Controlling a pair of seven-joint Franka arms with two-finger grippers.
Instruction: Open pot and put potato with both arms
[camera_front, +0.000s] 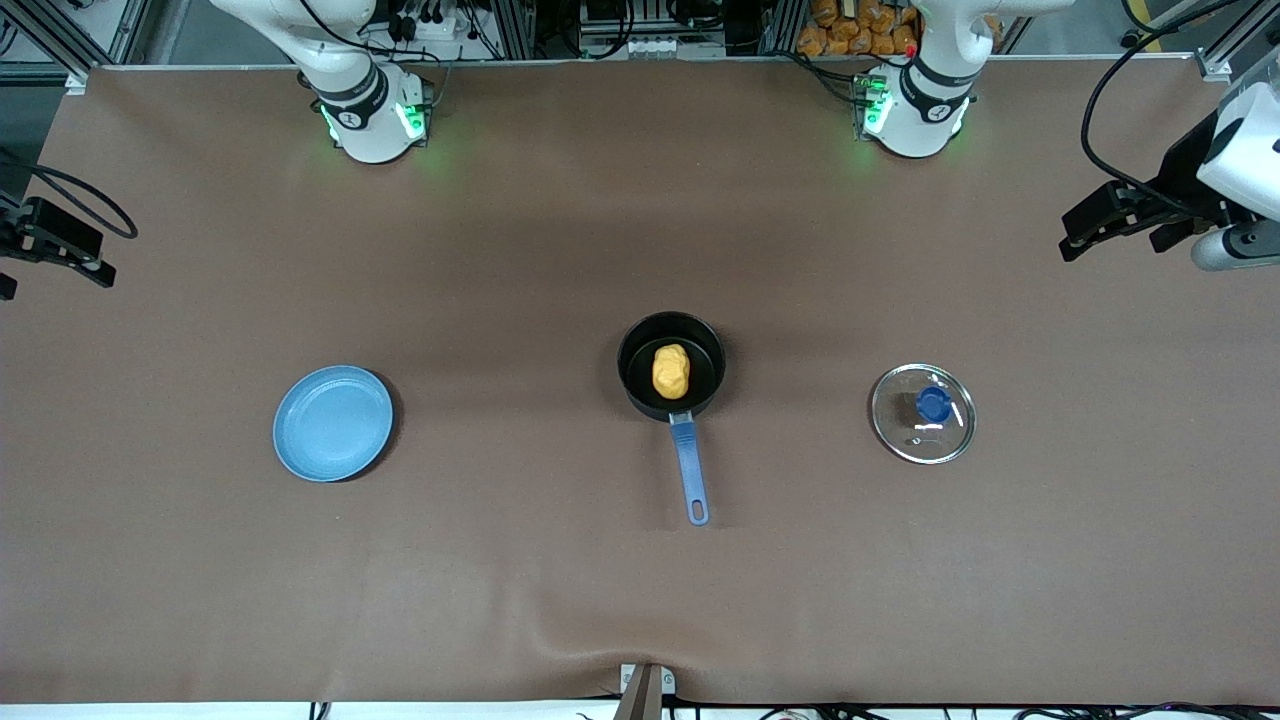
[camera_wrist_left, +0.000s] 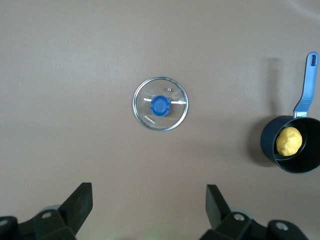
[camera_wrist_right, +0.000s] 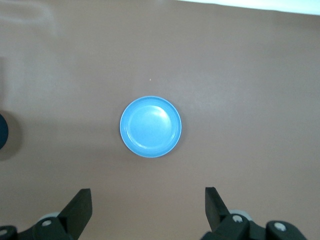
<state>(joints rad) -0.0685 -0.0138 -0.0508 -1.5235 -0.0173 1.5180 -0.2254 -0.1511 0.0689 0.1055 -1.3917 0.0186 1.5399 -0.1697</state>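
Observation:
The black pot (camera_front: 636, 368) with its long blue handle (camera_front: 690, 470) stands open in the middle of the table. The yellow-orange potato (camera_front: 671, 371) lies inside it. The glass lid (camera_front: 922, 412) with its blue knob lies flat on the table, beside the pot toward the left arm's end. In the left wrist view the lid (camera_wrist_left: 160, 103), the pot (camera_wrist_left: 267, 142) and the potato (camera_wrist_left: 289, 141) all show. My left gripper (camera_wrist_left: 150, 192) is open and empty, high over the left arm's end (camera_front: 1110, 240). My right gripper (camera_wrist_right: 148, 195) is open and empty, high over the right arm's end (camera_front: 50, 272).
A flat light-blue plate (camera_front: 332, 422) lies empty beside the pot toward the right arm's end, and it shows in the right wrist view (camera_wrist_right: 150, 126). The brown mat (camera_front: 500, 600) has a ripple near its front edge.

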